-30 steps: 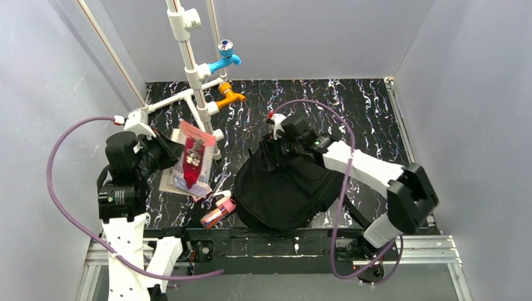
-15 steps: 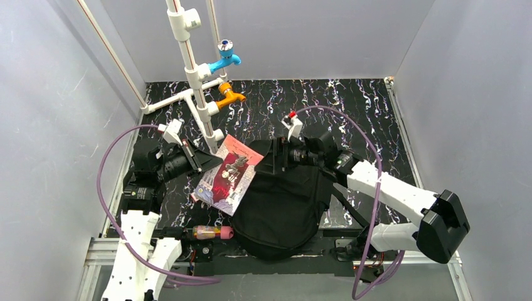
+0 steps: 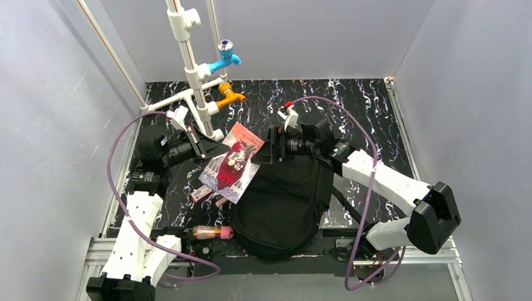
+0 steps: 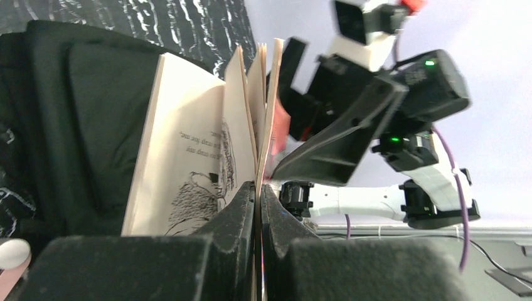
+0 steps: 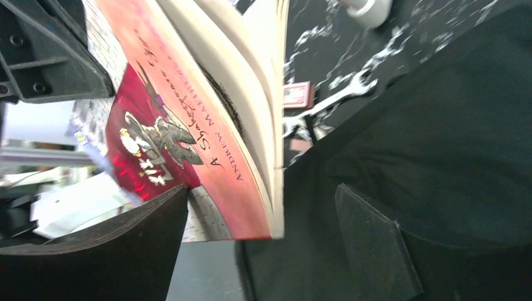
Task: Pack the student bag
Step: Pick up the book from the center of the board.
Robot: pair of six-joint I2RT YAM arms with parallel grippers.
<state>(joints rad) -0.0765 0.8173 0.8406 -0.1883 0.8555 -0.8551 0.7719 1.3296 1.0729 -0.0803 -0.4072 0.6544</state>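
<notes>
Place: robot lab test cell
Walls: plain grey panels (image 3: pixel 56 94) boxing the table
Table: black marbled top (image 3: pixel 351 106)
Rig: white pipes with taps (image 3: pixel 201 81), eleven o'clock

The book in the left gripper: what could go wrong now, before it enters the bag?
1. The left gripper pinches the book only at one edge, and the pages fan open. They could bend or catch on the student bag.
2. The right gripper is open near the book's corner, so the two might collide.
</notes>
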